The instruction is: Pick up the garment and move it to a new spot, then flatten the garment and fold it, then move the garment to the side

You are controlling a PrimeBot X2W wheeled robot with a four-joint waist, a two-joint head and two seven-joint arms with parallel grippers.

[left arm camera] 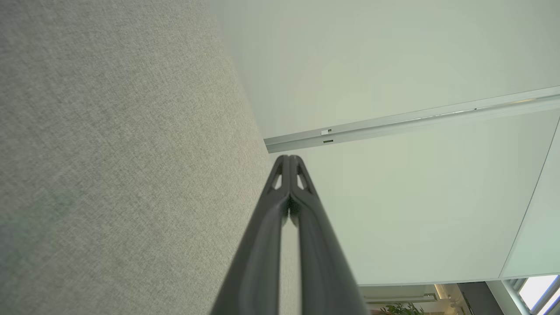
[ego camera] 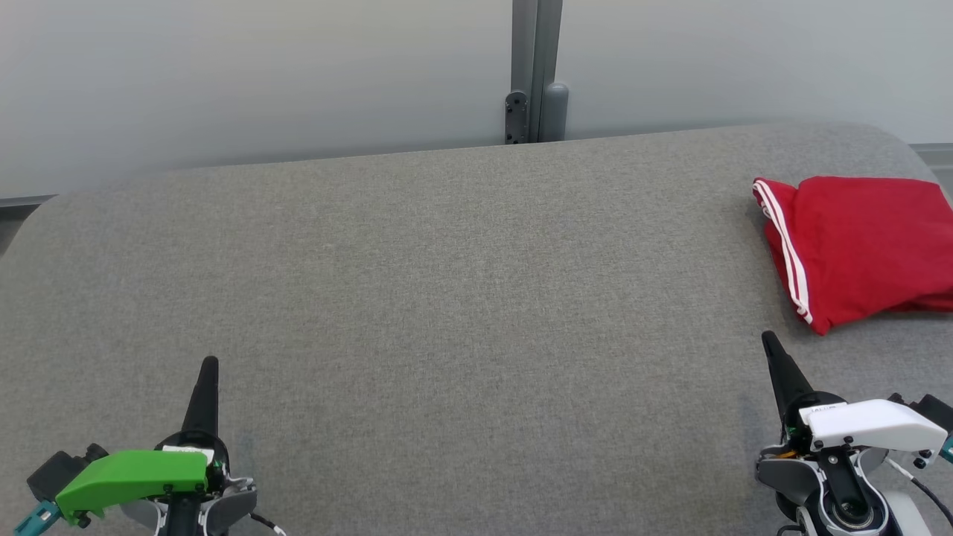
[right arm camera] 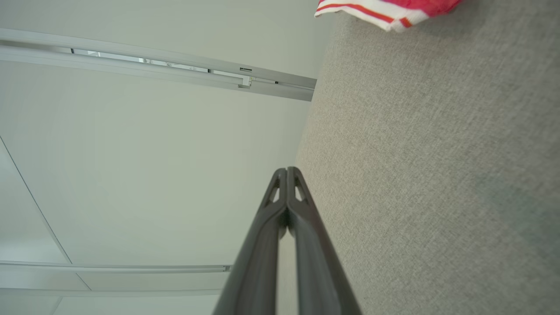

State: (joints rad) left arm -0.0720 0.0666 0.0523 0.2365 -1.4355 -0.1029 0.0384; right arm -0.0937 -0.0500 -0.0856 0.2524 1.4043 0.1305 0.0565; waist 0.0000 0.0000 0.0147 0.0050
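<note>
Surface: wide grey woven-fabric padded table top, rounded at the far corners. Behind it stands a pale matte wall panel with a grey metal post at mid-width.

Garment: red cloth garment with twin white side stripes, lying on the far right of the table top and cut by the right edge of the head view. It sits as a compact folded bundle, with the stripes running down its left edge. Nothing touches it.

Left gripper: near left, over bare fabric and well apart from the garment. The two dark fingers are pressed together to a single point, with nothing between them. A green plastic cover sits on its wrist.

Right gripper: near right, with its tip near the garment's near-left corner but apart from it. The fingers are likewise closed tip to tip and empty. A white plastic cover sits on its wrist.

In the right wrist view, the striped hem shows at the top edge, apart from the fingers.
</note>
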